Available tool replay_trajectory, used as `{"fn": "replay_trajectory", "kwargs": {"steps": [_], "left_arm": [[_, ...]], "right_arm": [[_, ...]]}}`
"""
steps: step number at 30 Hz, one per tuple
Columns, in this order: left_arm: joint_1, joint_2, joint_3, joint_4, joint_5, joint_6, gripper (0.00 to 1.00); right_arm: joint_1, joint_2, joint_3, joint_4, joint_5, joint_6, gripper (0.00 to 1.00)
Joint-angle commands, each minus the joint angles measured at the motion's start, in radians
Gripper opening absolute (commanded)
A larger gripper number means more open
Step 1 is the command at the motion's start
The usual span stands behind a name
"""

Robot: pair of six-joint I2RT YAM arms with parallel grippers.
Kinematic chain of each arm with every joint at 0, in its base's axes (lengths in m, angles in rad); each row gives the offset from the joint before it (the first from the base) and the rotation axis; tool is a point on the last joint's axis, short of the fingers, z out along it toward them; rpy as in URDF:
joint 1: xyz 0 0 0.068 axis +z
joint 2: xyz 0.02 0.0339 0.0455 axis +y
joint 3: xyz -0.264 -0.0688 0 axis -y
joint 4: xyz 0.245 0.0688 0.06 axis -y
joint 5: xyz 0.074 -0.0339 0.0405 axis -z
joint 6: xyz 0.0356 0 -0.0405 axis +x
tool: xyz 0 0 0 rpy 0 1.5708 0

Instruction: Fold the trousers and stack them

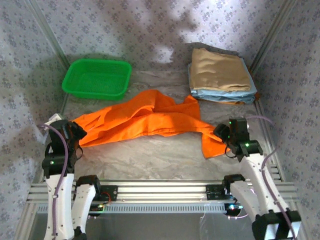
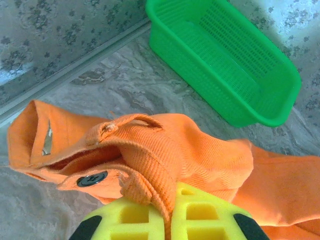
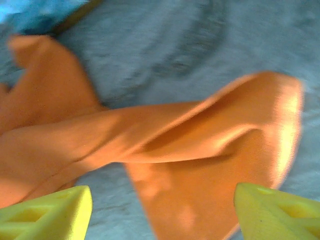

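Left gripper [image 2: 169,216] clamps the waistband of the crumpled orange trousers [image 1: 145,119]; right gripper [image 3: 161,202], jaws spread wide, hovers over one leg's end.

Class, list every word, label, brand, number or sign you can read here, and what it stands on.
No text can be read.
The dark button on the orange trousers may bear marks, too small to tell.
The green basket and the wall pattern show no lettering.
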Motion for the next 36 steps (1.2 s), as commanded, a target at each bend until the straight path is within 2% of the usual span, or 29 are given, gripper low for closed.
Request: {"fn": "replay_trajectory", "kwargs": {"steps": [1, 3, 6, 11, 13, 19, 26, 27, 33, 36], "left_arm": [[0.009, -0.012, 0.001, -0.028, -0.06, -0.047, 0.0], [0.009, -0.008, 0.003, -0.034, -0.054, -0.047, 0.0], [0.009, -0.012, 0.005, -0.045, -0.069, -0.044, 0.0], [0.01, -0.005, 0.011, -0.069, -0.1, -0.046, 0.0], [0.01, -0.004, 0.009, -0.07, -0.104, -0.046, 0.0], [0.011, 0.002, 0.007, -0.055, -0.092, -0.054, 0.0], [0.012, 0.005, 0.018, -0.056, -0.095, -0.042, 0.0], [0.013, 0.005, 0.018, -0.053, -0.092, -0.042, 0.0], [0.012, 0.008, 0.023, -0.052, -0.101, -0.032, 0.0], [0.011, 0.009, 0.023, -0.047, -0.105, -0.03, 0.0]], "right_arm": [[0.113, 0.19, 0.162, 0.074, 0.084, -0.033, 0.8], [0.155, 0.39, 0.294, 0.081, 0.08, -0.082, 0.82], [0.165, 0.662, 0.492, 0.07, 0.073, -0.148, 0.82], [0.186, 0.996, 0.804, 0.006, 0.101, -0.166, 0.81], [0.203, 1.081, 0.89, -0.013, 0.116, -0.154, 0.81], [0.229, 1.33, 1.15, -0.168, 0.269, -0.04, 0.84], [0.211, 1.442, 1.218, -0.184, 0.299, 0.018, 0.79], [0.203, 1.456, 1.226, -0.178, 0.288, 0.02, 0.77], [0.197, 1.457, 1.23, -0.158, 0.272, -0.016, 0.28], [0.208, 1.4, 1.164, -0.117, 0.277, -0.03, 0.09]]}}
